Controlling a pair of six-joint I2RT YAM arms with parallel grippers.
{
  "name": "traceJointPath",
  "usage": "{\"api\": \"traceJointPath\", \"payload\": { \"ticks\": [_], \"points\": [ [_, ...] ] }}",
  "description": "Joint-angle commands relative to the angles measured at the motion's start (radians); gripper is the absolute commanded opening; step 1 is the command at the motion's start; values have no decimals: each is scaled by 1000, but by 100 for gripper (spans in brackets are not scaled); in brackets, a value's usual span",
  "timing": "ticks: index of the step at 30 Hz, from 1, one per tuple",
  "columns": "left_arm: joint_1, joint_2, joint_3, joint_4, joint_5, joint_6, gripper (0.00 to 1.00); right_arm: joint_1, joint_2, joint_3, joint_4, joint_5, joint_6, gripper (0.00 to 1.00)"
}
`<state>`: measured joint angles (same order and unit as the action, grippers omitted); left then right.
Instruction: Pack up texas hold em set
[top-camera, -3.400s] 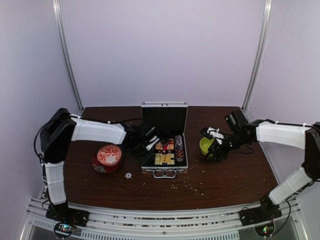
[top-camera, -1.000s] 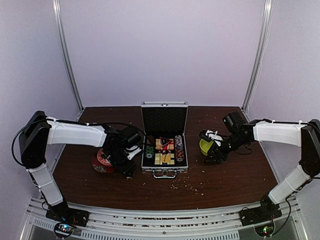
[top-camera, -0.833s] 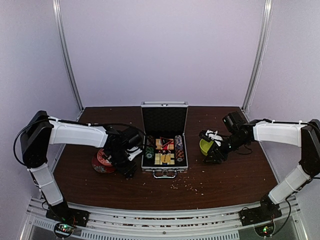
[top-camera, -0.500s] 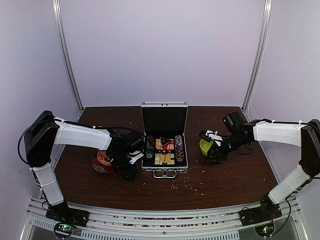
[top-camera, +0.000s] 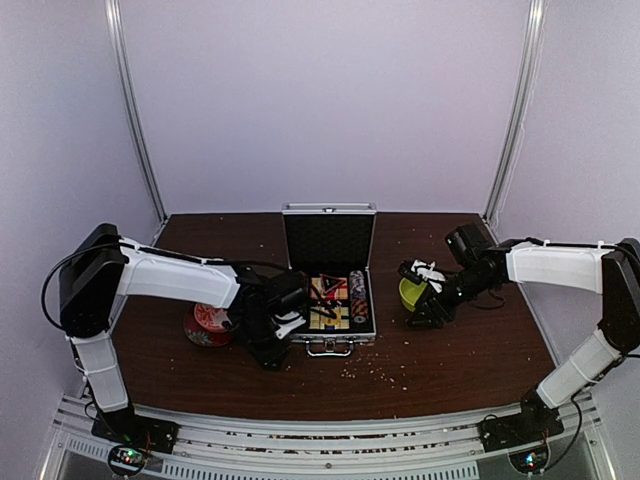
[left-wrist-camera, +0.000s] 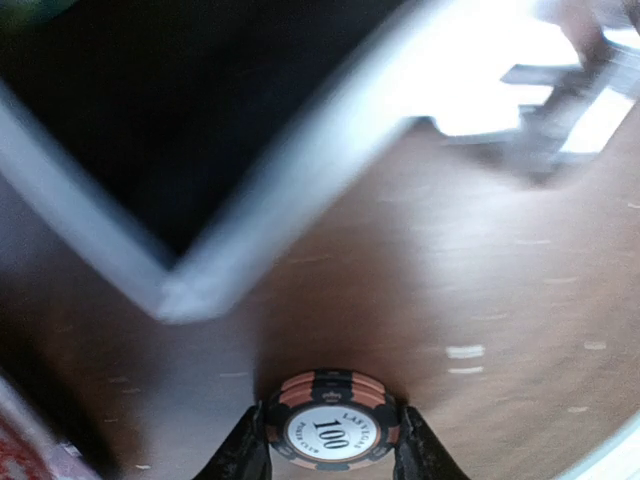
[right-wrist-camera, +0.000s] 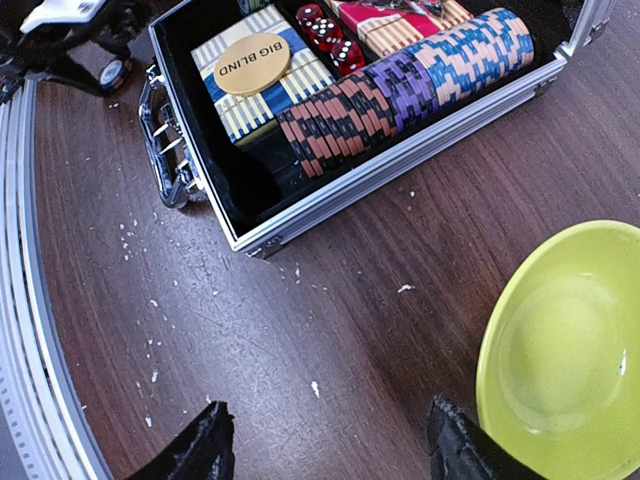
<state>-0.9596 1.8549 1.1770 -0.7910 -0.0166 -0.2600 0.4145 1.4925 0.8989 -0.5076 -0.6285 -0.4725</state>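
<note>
Packing is mostly done: the open case (top-camera: 328, 310) at table centre is already holding chip rows (right-wrist-camera: 400, 90), card decks (right-wrist-camera: 250, 85), dice (right-wrist-camera: 325, 30) and a Big Blind button (right-wrist-camera: 252, 63). Left gripper (left-wrist-camera: 330, 452) is pinching a 100 chip (left-wrist-camera: 331, 432) just near-left of the case. Right gripper (right-wrist-camera: 325, 450) is hanging spread and empty near the green bowl (right-wrist-camera: 565, 335). Lid closing is left.

One aluminium case (top-camera: 329, 280) stands open on the counter (top-camera: 430, 370). Inside it lie two card decks (right-wrist-camera: 262, 85), one round "BIG BLIND" button (right-wrist-camera: 252, 64), at least three red dice (right-wrist-camera: 328, 35) and rows of striped chips (right-wrist-camera: 405, 88); the chip count cannot be determined. One separate chip (left-wrist-camera: 332, 429), marked 100, sits outside the case. One lime-green bowl (right-wrist-camera: 560, 360) and one red tin (top-camera: 205, 322) are present.
</note>
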Motion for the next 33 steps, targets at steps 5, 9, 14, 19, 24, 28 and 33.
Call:
{"api": "traceJointPath", "payload": {
  "ticks": [5,9,14,19,24,28,33],
  "points": [
    [-179,73,318,-85,105,53,35,4,-11,31,-15,-19,-11,67],
    [-220,195,440,-82,55,76,36,5,-29,28,-12,-17,-9,67],
    [-269,294,542,-26,18,80,36,4,-54,16,-5,-15,-5,67],
    [-274,344,598,-7,22,77,36,4,-50,19,-5,-20,-5,67],
    [-274,388,604,15,35,74,36,4,-51,21,-13,-19,-11,67],
    [-274,416,616,15,24,79,36,4,-64,15,-3,-14,-5,67],
    [-274,428,625,16,21,80,38,4,-54,18,-7,-15,-5,70]
  ]
}}
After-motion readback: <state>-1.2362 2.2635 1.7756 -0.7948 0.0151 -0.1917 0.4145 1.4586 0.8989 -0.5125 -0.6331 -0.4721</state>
